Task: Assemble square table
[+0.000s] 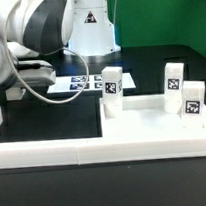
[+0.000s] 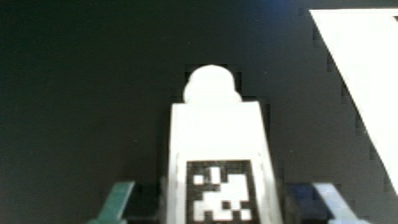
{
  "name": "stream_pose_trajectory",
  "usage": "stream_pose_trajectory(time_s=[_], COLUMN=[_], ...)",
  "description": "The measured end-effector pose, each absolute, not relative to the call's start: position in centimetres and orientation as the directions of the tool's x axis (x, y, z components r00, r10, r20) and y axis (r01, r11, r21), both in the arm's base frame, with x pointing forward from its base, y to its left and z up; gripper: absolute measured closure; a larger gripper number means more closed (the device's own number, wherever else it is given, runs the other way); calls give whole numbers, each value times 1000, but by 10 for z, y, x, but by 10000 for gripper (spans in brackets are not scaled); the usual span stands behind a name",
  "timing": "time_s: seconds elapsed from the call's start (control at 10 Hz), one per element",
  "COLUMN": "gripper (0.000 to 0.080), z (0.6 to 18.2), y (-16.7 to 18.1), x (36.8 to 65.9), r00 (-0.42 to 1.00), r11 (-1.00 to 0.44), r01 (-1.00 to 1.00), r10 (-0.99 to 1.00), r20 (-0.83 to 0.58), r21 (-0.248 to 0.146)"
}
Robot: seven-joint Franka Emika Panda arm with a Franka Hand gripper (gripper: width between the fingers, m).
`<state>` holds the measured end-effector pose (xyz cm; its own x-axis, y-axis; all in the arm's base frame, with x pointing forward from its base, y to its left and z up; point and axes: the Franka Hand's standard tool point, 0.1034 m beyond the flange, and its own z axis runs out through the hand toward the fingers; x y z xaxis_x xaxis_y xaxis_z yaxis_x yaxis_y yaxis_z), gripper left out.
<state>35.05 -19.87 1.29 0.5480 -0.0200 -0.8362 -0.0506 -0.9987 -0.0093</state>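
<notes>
Evidently the hand (image 2: pixel 217 200) pinches a small white plastic block leg with a black-and-white tag (image 2: pixel 217 150), presumably to carry it for mounting.

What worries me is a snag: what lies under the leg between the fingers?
Around the leg only the dark surface shows, and a white piece lies apart from it. The leg itself hides whatever is directly beneath it.

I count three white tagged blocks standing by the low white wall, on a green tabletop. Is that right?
Not quite: the tabletop is black, not green, as the exterior view shows. Three white tagged blocks do stand by the low white wall.
</notes>
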Motion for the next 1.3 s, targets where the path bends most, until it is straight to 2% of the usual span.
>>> stream_pose_trajectory(time_s=[0.2, 0.3, 0.4, 0.5, 0.6, 0.8, 1.0, 1.2, 1.3], gripper=[511, 509, 509, 509, 509, 509, 509, 509, 509], z=[15, 36, 65, 88, 99, 88, 88, 120, 144], y=[-199, -197, -195, -190, -182, -183, -185, -178, -171], x=[352, 368, 383, 386, 386, 378, 389, 432, 461], r00=[549, 572, 612, 629, 654, 703, 794, 863, 898], r11=[-999, -999, -998, -998, -998, -998, -999, -998, -998], r01=[-45, -22, -17, -38, -16, -10, 14, 53, 67], r10=[-13, 21, 37, 21, 33, 33, 39, 63, 69], r20=[-836, -820, -790, -777, -756, -711, -606, -502, -435], r21=[-15, -41, -60, -58, -57, -56, -46, -35, -20])
